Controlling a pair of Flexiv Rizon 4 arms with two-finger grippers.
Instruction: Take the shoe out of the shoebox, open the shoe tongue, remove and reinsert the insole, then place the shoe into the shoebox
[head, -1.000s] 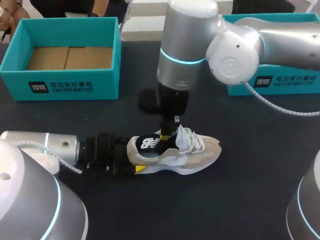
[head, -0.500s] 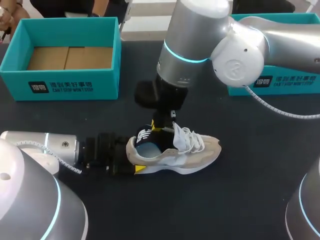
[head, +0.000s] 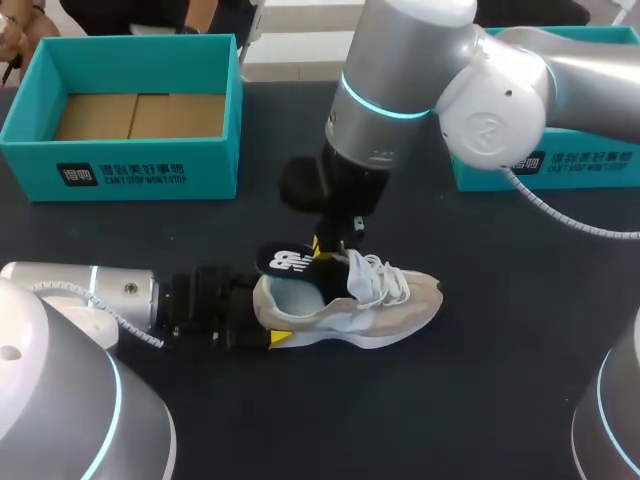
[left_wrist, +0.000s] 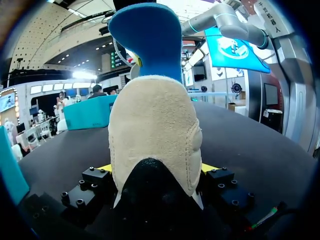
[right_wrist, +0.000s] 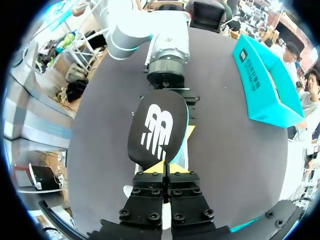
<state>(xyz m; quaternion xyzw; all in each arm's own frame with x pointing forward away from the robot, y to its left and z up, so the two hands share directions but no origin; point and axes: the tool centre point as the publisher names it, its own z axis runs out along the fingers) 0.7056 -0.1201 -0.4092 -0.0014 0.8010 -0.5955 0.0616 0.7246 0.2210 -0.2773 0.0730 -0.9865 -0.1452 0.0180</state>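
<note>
A beige and white shoe (head: 370, 305) lies on its sole on the black table, toe to the right. My left gripper (head: 265, 320) comes in from the left, and its fingers press the heel (left_wrist: 155, 130) from both sides. Above the shoe's opening my right gripper (head: 325, 245) is shut on the middle of the black insole (head: 290, 261). The insole's heel end, with a white logo (right_wrist: 157, 127), sticks up out of the shoe. Its blue underside (left_wrist: 150, 40) rises above the heel in the left wrist view. The right gripper (right_wrist: 167, 172) holds the insole's edge between its yellow tips.
An open teal shoebox (head: 130, 170) with a brown cardboard floor stands at the back left. A second teal box (head: 570, 165) lies at the back right, partly behind my right arm. The left arm (right_wrist: 165, 50) lies low along the table's left.
My right gripper has risen and drawn the insole up and to the left, so more of it stands out of the shoe. The left gripper and the shoe have stayed put.
</note>
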